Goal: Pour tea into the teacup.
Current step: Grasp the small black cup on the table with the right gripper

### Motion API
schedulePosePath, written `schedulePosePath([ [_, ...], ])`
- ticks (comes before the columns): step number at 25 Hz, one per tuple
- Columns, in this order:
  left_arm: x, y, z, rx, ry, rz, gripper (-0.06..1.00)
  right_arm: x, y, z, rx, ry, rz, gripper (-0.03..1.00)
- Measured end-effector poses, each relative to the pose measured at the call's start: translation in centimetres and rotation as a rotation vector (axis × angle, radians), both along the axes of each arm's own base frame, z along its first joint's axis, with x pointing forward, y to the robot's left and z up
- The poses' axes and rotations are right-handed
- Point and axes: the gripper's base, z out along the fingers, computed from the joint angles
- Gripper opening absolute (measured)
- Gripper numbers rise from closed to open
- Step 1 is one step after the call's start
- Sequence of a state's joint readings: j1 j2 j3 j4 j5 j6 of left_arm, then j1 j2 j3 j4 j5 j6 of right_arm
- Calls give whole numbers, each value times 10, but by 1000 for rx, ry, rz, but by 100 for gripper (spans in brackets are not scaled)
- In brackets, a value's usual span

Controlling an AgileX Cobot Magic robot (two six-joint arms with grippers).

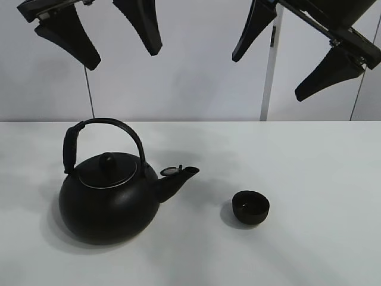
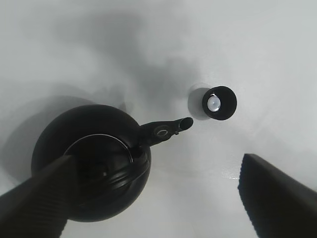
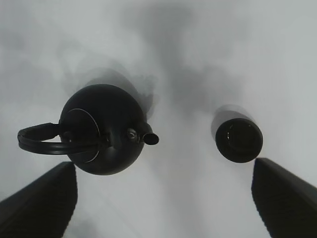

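Note:
The small black teacup (image 1: 250, 207) stands upright on the white table (image 1: 321, 173), a little to the right of the kettle's spout (image 1: 178, 177). The big round black kettle (image 1: 110, 199) sits left of centre with its lid on and its arched handle up. No tea shows; the kettle's inside is hidden. My left gripper (image 1: 123, 56) hangs open high above the kettle, holding nothing. My right gripper (image 1: 269, 76) hangs open high above the cup, also holding nothing. The left wrist view shows the kettle (image 2: 91, 168) and teacup (image 2: 219, 103) far below its fingers (image 2: 34, 203). The right wrist view shows the kettle (image 3: 104, 131) and teacup (image 3: 239, 140).
A thin upright metal post (image 1: 268, 77) stands behind the table against the pale wall, and a thin dark rod (image 1: 89, 89) rises at the back left. Nothing else lies on the white table around kettle and cup.

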State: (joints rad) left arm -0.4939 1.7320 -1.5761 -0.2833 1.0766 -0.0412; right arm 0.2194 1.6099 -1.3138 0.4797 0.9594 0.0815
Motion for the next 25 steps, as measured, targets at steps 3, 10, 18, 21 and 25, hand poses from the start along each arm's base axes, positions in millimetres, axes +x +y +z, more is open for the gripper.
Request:
schedulePosePath([
  [3,0,0,0,0,0,0,63,0,0,0,0,0,0,66],
  [10,0,0,0,0,0,0,63,0,0,0,-3,-4,7,66],
  [18,0,0,0,0,0,0,63,-6,-2,-3,-93,-35,209,66],
  [21,0,0,0,0,0,0,63,-10,-5,-5,-166,-53,354,66],
  [25,0,0,0,0,0,0,63,-12,-9,-9,-246,-59,467,66],
])
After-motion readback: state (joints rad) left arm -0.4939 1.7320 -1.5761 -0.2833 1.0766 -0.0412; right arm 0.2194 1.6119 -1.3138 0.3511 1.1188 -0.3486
